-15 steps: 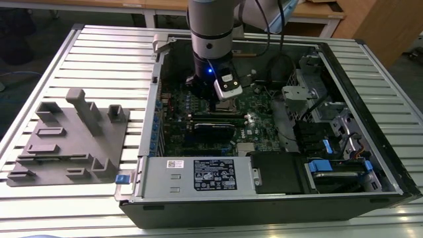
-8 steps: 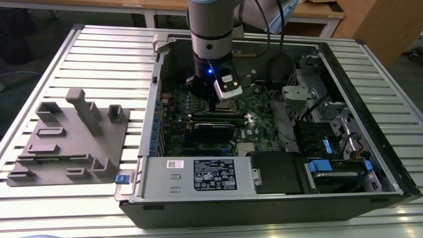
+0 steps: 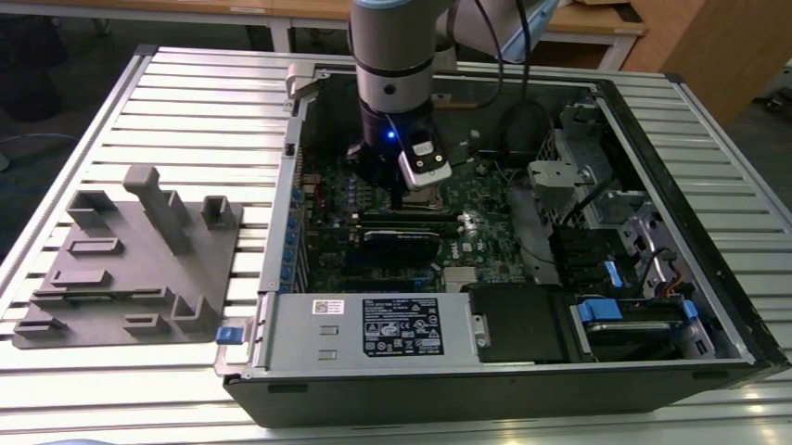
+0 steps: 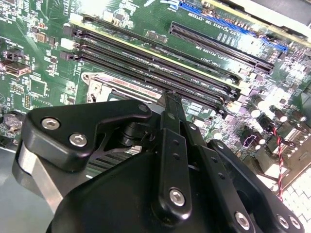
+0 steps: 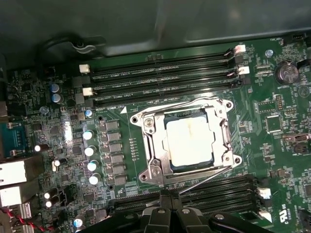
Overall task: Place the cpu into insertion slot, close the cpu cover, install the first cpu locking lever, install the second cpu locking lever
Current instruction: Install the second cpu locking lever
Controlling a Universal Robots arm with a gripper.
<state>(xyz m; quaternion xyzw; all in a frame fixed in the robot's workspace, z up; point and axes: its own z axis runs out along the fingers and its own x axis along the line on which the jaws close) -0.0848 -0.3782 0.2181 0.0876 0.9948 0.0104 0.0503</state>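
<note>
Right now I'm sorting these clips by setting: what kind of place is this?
Probably a robotics lab or workshop bench: an opened computer case lies on a slatted metal table, beside a grey fixture block, with wooden desks behind.

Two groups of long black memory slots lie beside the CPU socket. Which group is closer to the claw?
In the first wrist view, the memory slots next to the claw, on the socket's claw-facing side; the other group lies beyond the cpu.

cpu (image 5: 190, 141) seated in insertion slot (image 5: 146, 150) | cpu cover (image 5: 158, 115) down
</note>
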